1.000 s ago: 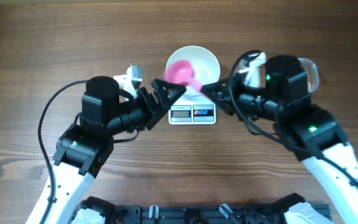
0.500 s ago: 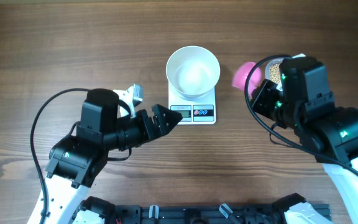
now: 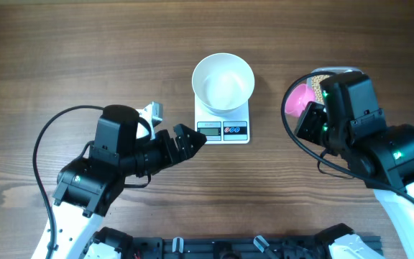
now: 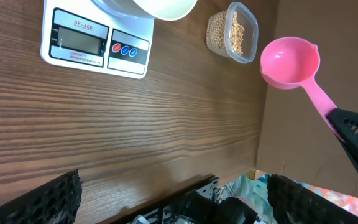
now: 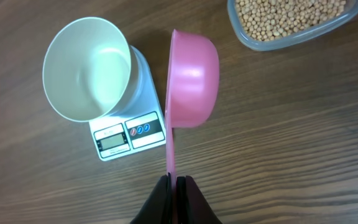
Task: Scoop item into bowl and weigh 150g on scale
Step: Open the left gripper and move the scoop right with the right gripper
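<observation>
Wooden table (image 3: 85, 57): bowl (image 3: 223, 83) on scale (image 3: 223, 131) empty, beans (image 5: 291, 15) unscooped; right gripper (image 5: 176, 186) pinches pink scoop (image 5: 194, 78), left gripper (image 3: 187, 138) gapes empty.

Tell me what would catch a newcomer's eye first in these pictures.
The bright pink scoop, pinched by its handle in the shut right tool, hangs on edge above the table. Next, the empty white bowl sits on the small scale at table centre, with the clear tub of beans off to its right.
</observation>
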